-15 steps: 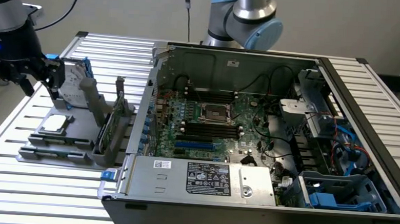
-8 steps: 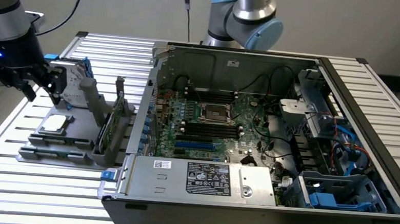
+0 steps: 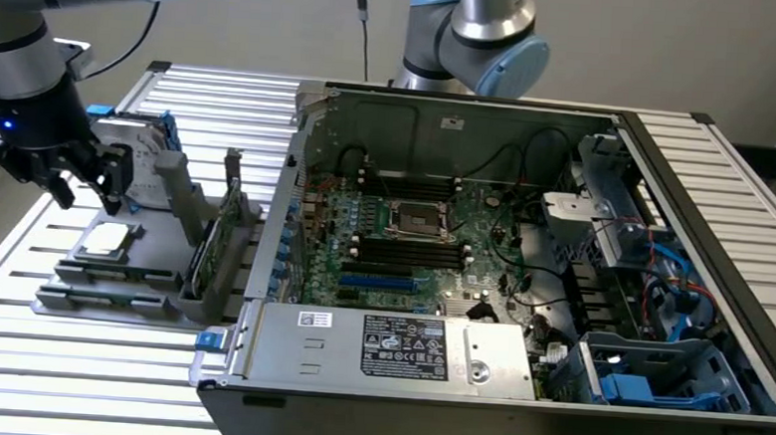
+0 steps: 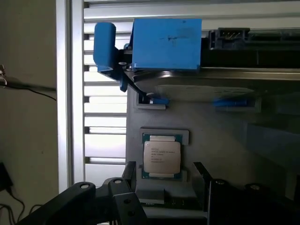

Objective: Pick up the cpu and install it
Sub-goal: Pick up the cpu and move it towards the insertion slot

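Fingers (image 3: 107, 191) spread wide and empty, cpu (image 4: 161, 157) lying just below and between them in its grey holder (image 3: 132, 299); risk: an off-centre descent could clip the chip's edge and tilt it.

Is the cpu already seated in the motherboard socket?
No, the cpu lies on the grey fixture, outside the computer case.
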Robot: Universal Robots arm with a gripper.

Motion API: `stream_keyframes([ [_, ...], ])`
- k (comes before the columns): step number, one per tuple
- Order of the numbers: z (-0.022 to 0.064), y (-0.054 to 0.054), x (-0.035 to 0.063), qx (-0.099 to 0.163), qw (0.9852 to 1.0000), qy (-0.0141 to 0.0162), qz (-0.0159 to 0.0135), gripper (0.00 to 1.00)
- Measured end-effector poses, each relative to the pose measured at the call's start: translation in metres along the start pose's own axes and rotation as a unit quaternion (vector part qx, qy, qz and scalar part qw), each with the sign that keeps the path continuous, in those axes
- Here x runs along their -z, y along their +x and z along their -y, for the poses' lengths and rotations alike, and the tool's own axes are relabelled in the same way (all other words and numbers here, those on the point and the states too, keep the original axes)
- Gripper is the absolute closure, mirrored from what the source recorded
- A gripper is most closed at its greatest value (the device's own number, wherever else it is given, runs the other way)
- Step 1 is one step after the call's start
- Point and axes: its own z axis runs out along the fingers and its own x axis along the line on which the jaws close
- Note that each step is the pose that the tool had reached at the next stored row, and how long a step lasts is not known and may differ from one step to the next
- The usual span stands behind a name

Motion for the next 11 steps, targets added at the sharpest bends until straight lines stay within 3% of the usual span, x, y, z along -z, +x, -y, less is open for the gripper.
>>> stream_keyframes([
  [11,0.0051,-0.002,-0.0198,0.000,1.0000,0.0000,0.0000,0.40],
])
